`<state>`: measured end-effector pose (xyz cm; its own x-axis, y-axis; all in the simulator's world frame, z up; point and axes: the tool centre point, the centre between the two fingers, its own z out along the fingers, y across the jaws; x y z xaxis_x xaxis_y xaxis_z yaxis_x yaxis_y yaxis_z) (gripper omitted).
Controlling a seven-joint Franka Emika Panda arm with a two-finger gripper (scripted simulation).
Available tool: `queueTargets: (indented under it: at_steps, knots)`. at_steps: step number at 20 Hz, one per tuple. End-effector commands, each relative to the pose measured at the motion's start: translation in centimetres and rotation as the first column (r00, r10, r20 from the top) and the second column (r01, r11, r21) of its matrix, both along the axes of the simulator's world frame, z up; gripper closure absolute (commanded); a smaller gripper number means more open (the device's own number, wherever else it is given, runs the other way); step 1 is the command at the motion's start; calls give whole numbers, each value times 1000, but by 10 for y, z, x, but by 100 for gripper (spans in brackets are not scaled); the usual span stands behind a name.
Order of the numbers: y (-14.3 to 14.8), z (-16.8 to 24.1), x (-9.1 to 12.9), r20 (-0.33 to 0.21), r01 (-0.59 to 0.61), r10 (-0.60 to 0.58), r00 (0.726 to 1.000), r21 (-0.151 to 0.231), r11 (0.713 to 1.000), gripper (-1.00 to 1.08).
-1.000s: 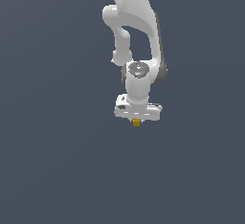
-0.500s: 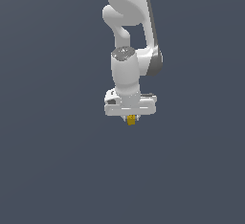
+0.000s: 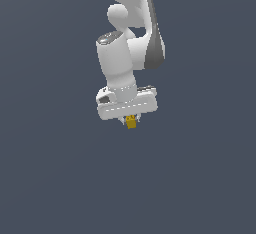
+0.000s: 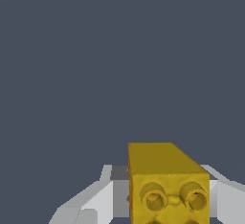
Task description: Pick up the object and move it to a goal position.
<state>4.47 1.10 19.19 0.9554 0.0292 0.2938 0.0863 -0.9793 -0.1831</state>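
Pincer (image 3: pixel 131 121) closed on the mustard-yellow object (image 3: pixel 131 123), fingers (image 4: pixel 98 199) pressed against both its sides. Object (image 4: pixel 165 184) hung just under the white palm, studded face toward the wrist camera, apparently clear of the plain grey desk (image 3: pixel 50 178). No goal marker visible anywhere. Likely mid-carry; best done by keeping the squeeze steady, moving smoothly, avoiding wrist twists, since so small a block could slip or rotate between the pads.

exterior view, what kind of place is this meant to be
Likely a bare simulated test scene, not a real room: a flat, featureless grey-blue backdrop, a smooth white rendered arm, and its gripper shut on a small yellow studded block with no furniture around.
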Motion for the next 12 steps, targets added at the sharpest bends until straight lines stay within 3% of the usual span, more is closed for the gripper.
queueTargets:
  at_steps: [1, 12]
  knots:
    - [-7, 14, 4, 26, -26, 26, 999, 12, 1000, 108]
    - [-37, 74, 21, 140, -144, 134, 981, 61, 988, 108]
